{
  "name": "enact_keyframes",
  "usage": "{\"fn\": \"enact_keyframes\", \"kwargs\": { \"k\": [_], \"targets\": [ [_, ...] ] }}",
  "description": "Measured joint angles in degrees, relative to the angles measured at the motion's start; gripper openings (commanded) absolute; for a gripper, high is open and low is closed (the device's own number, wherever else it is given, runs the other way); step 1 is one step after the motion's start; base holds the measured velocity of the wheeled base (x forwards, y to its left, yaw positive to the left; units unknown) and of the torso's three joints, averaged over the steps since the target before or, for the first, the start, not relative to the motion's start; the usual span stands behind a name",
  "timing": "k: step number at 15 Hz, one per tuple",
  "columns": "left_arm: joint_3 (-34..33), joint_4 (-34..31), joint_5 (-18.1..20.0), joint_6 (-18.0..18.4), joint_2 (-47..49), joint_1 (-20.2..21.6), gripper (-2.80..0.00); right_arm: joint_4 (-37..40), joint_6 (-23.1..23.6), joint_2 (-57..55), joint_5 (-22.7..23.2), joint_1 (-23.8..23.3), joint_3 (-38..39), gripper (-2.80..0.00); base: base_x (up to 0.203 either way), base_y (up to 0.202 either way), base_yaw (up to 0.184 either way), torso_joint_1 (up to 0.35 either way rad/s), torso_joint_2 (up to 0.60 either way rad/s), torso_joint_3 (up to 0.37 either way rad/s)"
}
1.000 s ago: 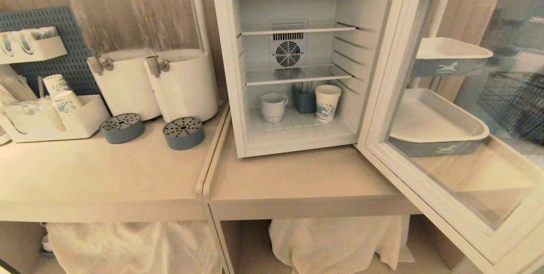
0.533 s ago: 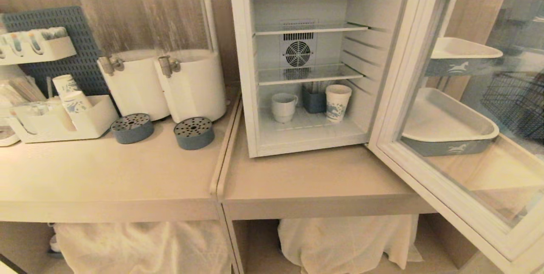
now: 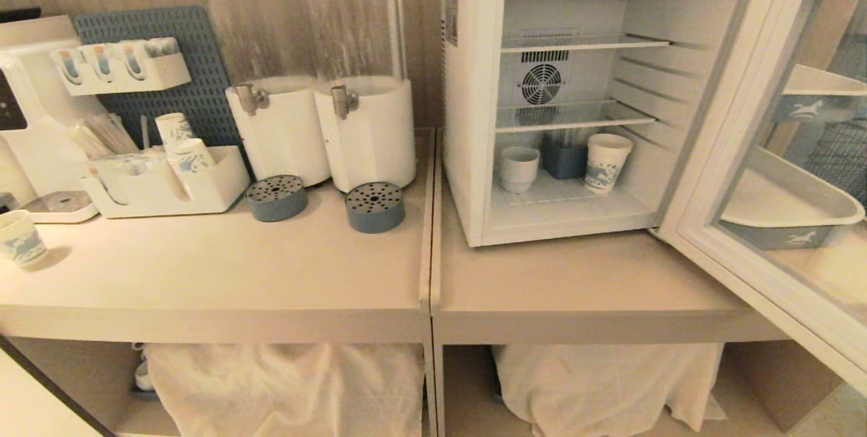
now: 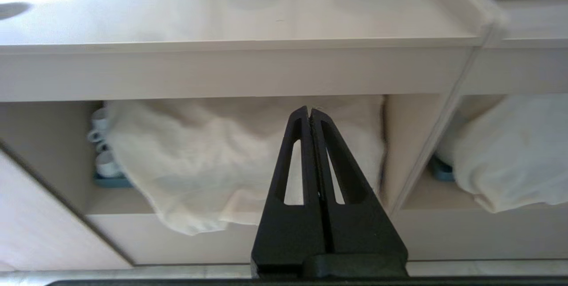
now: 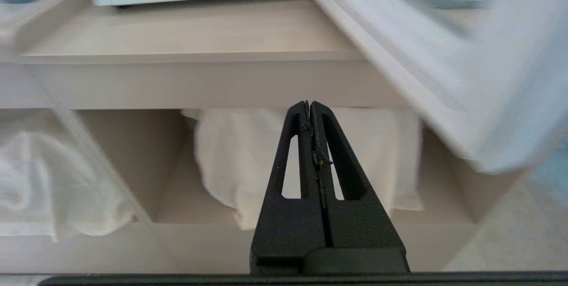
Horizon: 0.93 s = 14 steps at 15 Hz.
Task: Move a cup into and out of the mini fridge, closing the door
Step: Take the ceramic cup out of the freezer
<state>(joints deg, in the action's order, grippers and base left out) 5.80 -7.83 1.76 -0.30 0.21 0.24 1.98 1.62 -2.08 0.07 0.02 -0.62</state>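
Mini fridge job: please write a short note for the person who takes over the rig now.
Left gripper: jaws shut, empty, low before the counter front.
Right gripper: the same, below the counter under the door.
Mini fridge: door wide open.
Cup: on the fridge floor, left of a blue holder and a paper cup.
Done: cup is inside.
Left: take it out, close the door.

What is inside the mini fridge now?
On the floor of the mini fridge stand the cup, a blue holder and a printed paper cup. Both glass shelves look bare. The holder's contents look like thin sticks.
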Motion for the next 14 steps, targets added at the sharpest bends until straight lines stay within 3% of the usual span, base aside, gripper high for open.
{"fn": "enact_keyframes", "kwargs": {
  "k": [8, 14],
  "targets": [
    [0.0, 0.0, 0.0, 0.1, 0.0, 0.0, -2.8, 0.0, 0.0, 0.0, 0.0, 0.0, 0.0, -2.8, 0.0, 0.176, 0.012, 0.004, 0.0, 0.003],
    [0.0, -0.1, 0.1, 0.2, 0.0, 0.0, -2.8, 0.1, 0.0, 0.0, 0.0, 0.0, 0.0, -2.8, 0.0, 0.0, 0.0, 0.0, 0.0, 0.0]
  ]
}}
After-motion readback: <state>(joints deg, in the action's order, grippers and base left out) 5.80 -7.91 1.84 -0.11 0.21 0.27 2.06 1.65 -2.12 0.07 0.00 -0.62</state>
